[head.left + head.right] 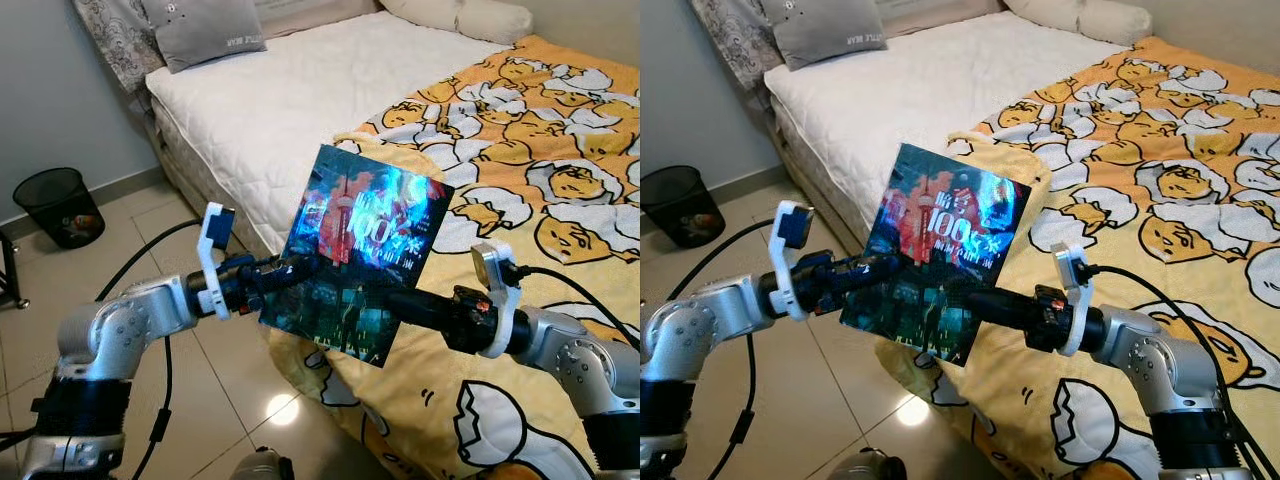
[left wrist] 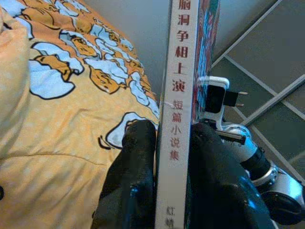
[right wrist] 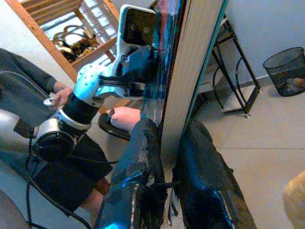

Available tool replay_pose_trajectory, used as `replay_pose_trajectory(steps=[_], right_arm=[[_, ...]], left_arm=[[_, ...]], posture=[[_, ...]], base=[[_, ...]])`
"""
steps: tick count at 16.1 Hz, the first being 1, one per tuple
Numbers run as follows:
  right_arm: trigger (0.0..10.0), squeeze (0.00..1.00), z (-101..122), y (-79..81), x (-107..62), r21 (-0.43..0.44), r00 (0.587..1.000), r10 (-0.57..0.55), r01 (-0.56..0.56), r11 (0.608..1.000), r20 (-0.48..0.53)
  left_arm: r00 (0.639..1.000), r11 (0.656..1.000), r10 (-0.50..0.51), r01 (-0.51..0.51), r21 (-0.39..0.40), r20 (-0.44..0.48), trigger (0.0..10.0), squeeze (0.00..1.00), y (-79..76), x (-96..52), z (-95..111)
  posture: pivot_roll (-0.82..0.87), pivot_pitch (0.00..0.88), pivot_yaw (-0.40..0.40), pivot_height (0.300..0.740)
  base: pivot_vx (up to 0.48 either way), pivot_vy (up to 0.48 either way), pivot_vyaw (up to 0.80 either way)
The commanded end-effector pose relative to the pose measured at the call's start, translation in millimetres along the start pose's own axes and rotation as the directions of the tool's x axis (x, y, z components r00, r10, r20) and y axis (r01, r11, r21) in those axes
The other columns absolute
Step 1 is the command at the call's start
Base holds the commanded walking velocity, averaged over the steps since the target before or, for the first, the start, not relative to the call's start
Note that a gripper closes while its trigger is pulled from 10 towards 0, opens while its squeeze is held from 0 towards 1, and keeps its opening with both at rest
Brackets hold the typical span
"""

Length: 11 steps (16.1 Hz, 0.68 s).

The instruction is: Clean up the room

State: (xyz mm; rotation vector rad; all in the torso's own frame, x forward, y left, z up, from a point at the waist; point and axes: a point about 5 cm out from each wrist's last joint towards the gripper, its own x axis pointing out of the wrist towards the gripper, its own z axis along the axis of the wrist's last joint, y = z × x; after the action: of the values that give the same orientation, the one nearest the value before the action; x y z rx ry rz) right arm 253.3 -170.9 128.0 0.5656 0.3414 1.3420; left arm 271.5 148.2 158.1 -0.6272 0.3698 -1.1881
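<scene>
Your left gripper (image 2: 172, 157) is clamped on the book (image 2: 183, 95), one black finger (image 2: 131, 176) pressed to each face, with the pale spine and its column of printed characters facing you between them. Beyond the book's glossy cover side you see your right gripper's white wrist mount (image 2: 214, 102) and silver arm (image 2: 267, 176), close against that same cover. On the other side of the book lies the yellow blanket (image 2: 52, 124) with its cartoon egg pattern, reaching up to the spine. A grey tiled floor (image 2: 267, 62) spreads behind the right arm.
</scene>
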Motion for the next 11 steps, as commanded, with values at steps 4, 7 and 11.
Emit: replay_pose_trajectory(steps=[4, 7, 11], right_arm=[[0.0, 0.0, 3, 7.7, 5.2, -0.055, 0.999, 0.038, -0.04, 0.998, -0.021], [10.0, 0.0, -2, 4.4, 3.1, -0.033, 0.999, -0.031, 0.03, 0.999, -0.024], [10.0, 1.0, -12, -4.3, -7.8, -0.064, 0.963, -0.267, 0.269, 0.961, 0.05]], left_arm=[[0.999, 0.999, 0.031, -0.032, 0.033, 0.03, 0.0, 0.0, -10.2, -1.3, -4], [0.995, 0.996, 0.078, -0.08, 0.047, 0.056, 0.0, 0.0, -10.5, -3.4, -6], [0.959, 0.946, 0.254, -0.273, 0.175, 0.123, 0.0, 0.0, -8.1, -9.7, -3]], posture=[[-0.05, 0.0, 0.068, 0.74], [-0.06, 0.0, 0.068, 0.74], [-0.07, 0.0, 0.064, 0.74]], base=[[0.0, 0.0, 0.0], [0.0, 0.0, 0.0], [0.0, 0.0, 0.0]])
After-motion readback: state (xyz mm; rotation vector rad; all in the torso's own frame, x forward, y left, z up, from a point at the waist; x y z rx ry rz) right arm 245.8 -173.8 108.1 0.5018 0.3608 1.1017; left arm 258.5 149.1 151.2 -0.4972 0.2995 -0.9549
